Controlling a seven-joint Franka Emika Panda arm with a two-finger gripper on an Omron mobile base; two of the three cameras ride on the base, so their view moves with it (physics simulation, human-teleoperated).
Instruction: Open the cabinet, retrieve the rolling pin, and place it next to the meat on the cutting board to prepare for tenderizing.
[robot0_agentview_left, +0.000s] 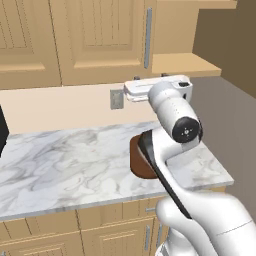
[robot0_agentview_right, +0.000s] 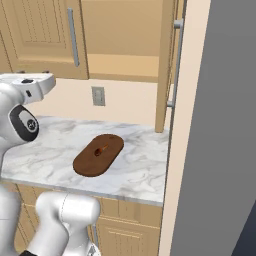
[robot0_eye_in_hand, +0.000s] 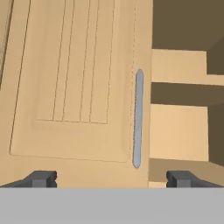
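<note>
The cabinet hangs above the counter. Its left door (robot0_eye_in_hand: 78, 83) is closed, with a long grey handle (robot0_eye_in_hand: 138, 118). Its right door (robot0_agentview_right: 165, 65) stands swung open, baring a plain shelf (robot0_eye_in_hand: 179, 65) (robot0_agentview_left: 185, 62). My gripper (robot0_eye_in_hand: 111, 178) is open, its two tips wide apart with nothing between them, and it faces the closed door just below the handle. The hand (robot0_agentview_left: 157, 90) is raised above the counter. The dark oval cutting board (robot0_agentview_right: 98, 155) lies on the marble with the small reddish meat (robot0_agentview_right: 101, 149) on it; my arm partly hides the board (robot0_agentview_left: 140, 162). The rolling pin is out of view.
The marble counter (robot0_agentview_left: 60, 160) runs left of the board. A wall outlet (robot0_agentview_right: 98, 95) sits on the backsplash. A tall grey panel (robot0_agentview_right: 220, 125) bounds the right side beside the open door. Low cabinets (robot0_agentview_left: 115, 235) lie under the counter.
</note>
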